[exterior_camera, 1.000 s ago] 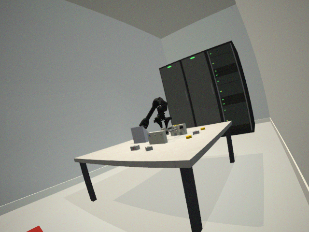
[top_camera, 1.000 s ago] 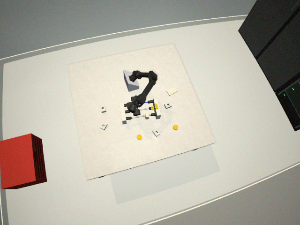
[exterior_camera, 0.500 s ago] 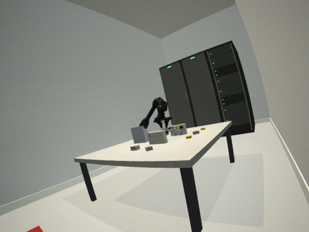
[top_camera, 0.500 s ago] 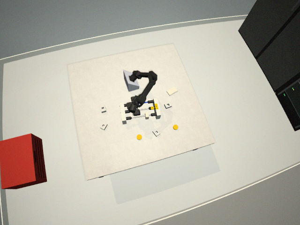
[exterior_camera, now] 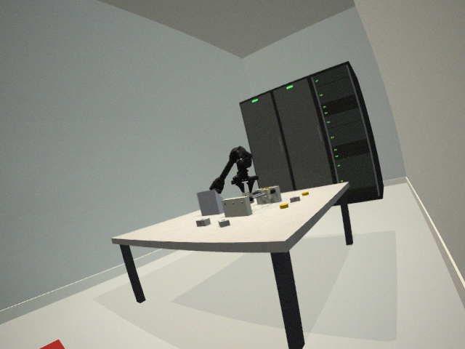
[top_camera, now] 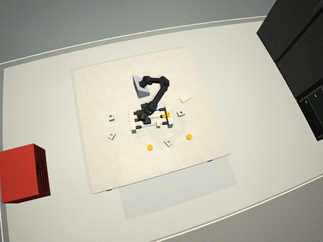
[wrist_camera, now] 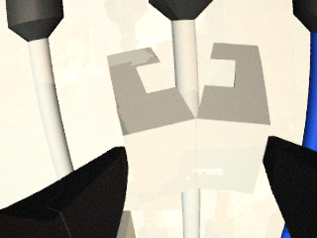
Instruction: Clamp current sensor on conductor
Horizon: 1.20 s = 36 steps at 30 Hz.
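In the wrist view the cream split-core current sensor sits round the middle white conductor; its two grey jaw halves meet at the conductor. My gripper has its black fingers against both sides of the sensor body. A second white conductor runs to the left and a blue conductor to the right. In the top view the arm hides the sensor over the white fixture, and a yellow marker sits at the fixture's right end. I cannot read the marker or see the sensor's arrow.
A grey box stands behind the fixture by the arm's base. A cream card, two yellow discs and several small white tiles lie around it. A red box and dark server racks stand off the table.
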Motion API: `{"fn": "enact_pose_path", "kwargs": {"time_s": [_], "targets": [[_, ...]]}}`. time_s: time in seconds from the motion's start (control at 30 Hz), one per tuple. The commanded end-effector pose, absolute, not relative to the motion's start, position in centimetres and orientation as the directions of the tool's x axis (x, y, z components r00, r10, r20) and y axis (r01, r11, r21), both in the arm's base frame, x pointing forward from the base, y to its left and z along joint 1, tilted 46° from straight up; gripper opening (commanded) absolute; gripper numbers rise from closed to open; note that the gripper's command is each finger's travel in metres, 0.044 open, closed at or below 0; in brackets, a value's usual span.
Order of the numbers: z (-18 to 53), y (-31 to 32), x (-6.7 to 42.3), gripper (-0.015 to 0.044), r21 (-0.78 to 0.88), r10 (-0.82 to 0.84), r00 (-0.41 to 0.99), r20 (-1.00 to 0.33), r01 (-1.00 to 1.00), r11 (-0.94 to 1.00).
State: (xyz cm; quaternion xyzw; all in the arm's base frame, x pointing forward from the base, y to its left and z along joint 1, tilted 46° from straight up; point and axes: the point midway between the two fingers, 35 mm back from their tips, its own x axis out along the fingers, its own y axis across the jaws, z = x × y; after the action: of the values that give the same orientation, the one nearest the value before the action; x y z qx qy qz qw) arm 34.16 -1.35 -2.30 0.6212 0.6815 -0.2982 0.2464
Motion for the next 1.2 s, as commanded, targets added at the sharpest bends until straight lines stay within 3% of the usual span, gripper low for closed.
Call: {"fn": "enact_pose_path", "kwargs": {"time_s": [0.0,0.2,1.17], "targets": [[-2.3,-1.5,34.2,0.0289,-0.098,0.7,-0.104,-0.707,0.994,0.048],[-2.3,-1.5,34.2,0.044,-0.098,0.7,-0.104,-0.707,0.994,0.048],[-6.3,2.6,33.6,0.044,-0.098,0.705,-0.097,-0.703,0.994,0.038]]}}
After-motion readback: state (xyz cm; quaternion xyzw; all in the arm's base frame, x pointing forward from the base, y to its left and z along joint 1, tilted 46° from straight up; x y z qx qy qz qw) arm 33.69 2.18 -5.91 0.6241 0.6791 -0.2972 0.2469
